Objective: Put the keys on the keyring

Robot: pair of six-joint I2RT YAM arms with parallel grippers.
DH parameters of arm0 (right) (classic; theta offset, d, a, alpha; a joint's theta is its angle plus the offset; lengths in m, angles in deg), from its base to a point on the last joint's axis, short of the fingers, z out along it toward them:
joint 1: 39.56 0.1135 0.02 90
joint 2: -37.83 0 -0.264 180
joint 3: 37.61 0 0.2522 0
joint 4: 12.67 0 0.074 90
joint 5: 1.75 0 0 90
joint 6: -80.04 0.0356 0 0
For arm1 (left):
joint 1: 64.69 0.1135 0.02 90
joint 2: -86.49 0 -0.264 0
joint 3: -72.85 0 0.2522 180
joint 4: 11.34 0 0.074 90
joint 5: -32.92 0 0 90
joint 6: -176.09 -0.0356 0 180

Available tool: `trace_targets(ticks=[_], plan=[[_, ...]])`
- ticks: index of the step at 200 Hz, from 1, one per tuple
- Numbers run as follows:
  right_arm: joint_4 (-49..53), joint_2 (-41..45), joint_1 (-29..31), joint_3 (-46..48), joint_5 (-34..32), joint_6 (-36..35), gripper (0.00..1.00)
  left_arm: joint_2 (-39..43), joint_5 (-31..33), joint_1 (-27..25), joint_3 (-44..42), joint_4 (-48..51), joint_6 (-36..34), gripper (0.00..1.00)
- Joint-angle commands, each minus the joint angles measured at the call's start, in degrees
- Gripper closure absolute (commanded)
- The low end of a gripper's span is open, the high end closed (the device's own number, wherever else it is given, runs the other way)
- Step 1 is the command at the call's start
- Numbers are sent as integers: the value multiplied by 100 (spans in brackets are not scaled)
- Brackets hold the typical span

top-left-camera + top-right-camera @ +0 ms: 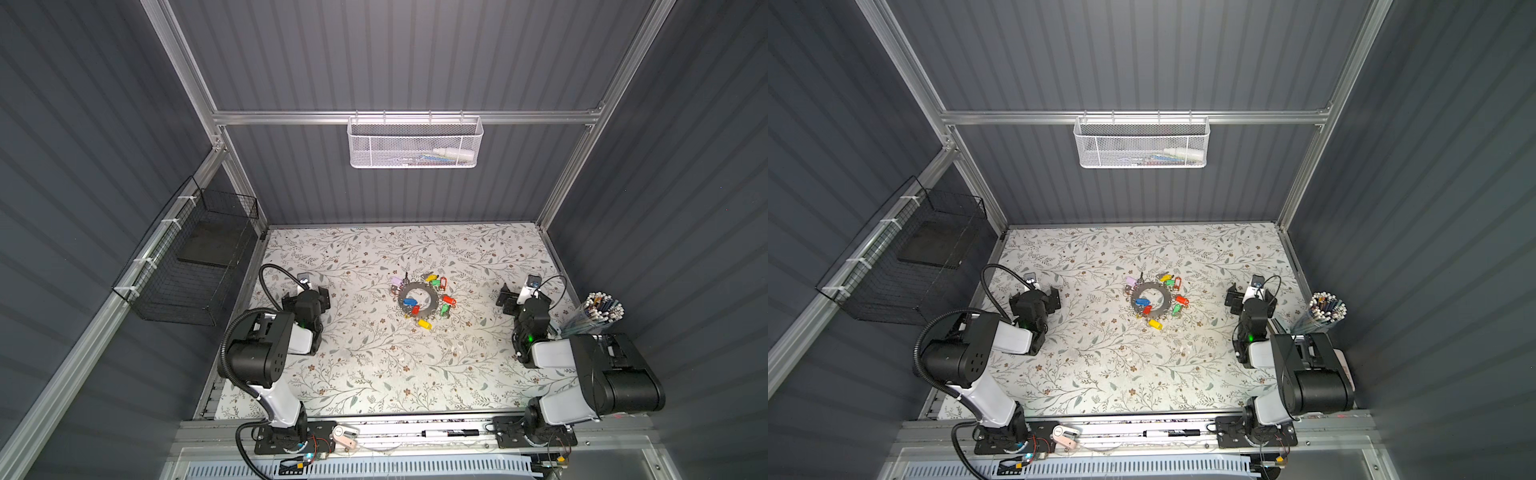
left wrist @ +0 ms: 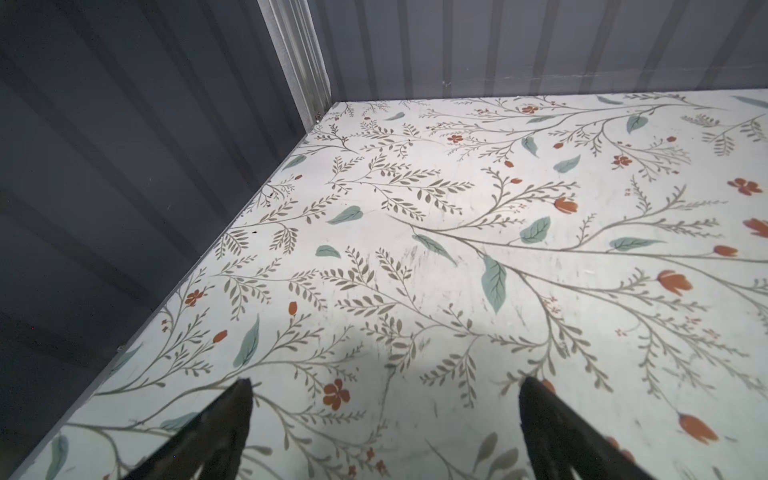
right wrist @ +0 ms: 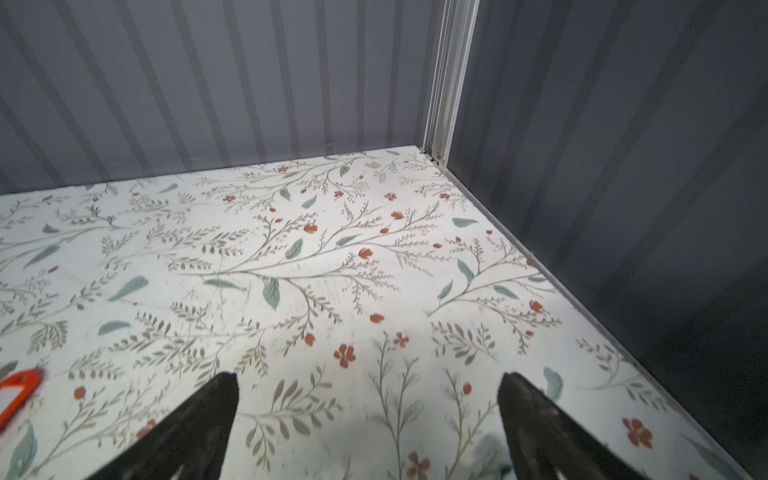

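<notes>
Keyring (image 1: 1148,287) central on floral table (image 1: 1100,374)

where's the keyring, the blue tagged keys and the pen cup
keyring (image 1: 417,286), in a top view, on the far band of the grey plate
blue tagged keys (image 1: 409,301), in a top view, on the blue tag
pen cup (image 1: 586,324), in a top view, on its clear wall

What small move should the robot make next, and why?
Probably bring the right hand over the blue-tagged keys. Both it and the left hand stand open and empty, far out on either side, while these keys lie untouched at the middle of the keyring. Either hand could likely reach them.
</notes>
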Motion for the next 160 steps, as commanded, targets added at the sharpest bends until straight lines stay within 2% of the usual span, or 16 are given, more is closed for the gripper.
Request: trace_targets(ticks=[1,160], plan=[[274,71,-220,-87,435,286,1,6,-177,52,61,124,107,0],[182,111,-183,-27,404,254,1,25,-166,52,32,77,98,0]])
